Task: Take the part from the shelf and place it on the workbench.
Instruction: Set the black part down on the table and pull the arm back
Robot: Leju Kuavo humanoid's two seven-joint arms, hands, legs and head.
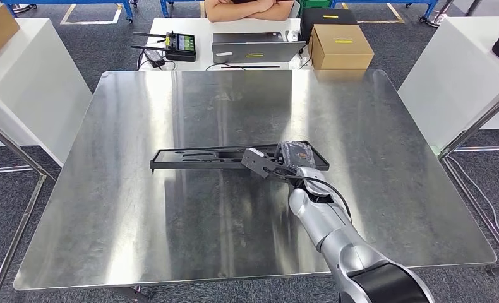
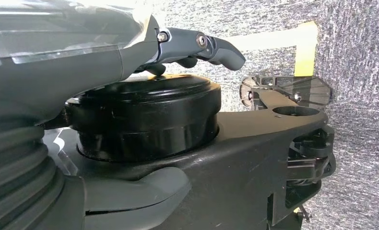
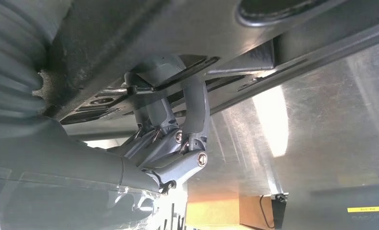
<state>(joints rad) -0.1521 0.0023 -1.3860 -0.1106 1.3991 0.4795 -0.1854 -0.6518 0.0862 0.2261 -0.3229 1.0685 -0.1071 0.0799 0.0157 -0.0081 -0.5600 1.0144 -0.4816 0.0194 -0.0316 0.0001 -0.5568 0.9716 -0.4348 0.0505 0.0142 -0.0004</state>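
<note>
the long black part was held above the middle of the steel desk, and the right hand gripped its right end, fingers curled around the frame. the left hand seemed empty, fingers loosely extended.

laptop, cardboard box, remote controller

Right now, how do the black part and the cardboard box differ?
The part is black, long and flat; the box is brown and blocky. The part is held above the steel bench in the right robot hand; the box sits untouched on the white table beyond.
</note>
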